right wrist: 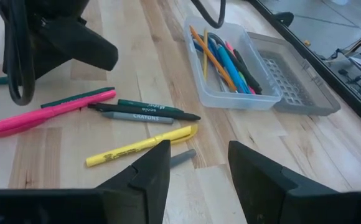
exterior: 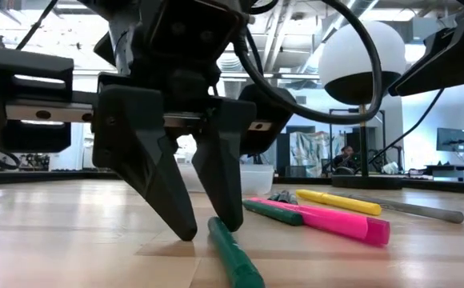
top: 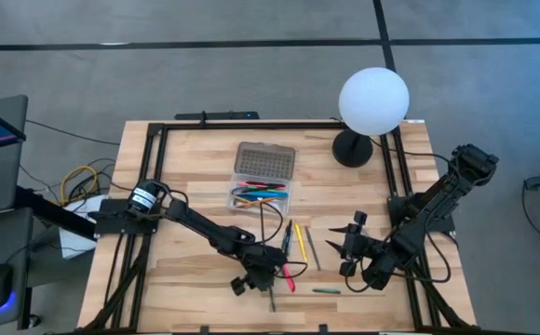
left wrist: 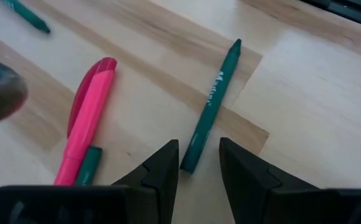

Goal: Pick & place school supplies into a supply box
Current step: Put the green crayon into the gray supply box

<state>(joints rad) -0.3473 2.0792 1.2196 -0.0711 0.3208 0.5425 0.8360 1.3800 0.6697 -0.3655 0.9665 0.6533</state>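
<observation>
Bright, even light; blurred foregrounds.

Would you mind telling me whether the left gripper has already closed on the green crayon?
No, in the left wrist view the left gripper stands open astride the end of the green crayon, which lies flat on the table.

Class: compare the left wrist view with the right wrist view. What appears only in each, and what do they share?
Only the left wrist view: the left gripper open, its fingers either side of a green crayon.
Only the right wrist view: the clear plastic supply box holding pens, a yellow highlighter, and the open right gripper.
Both: the pink highlighter and the wooden table.
</observation>
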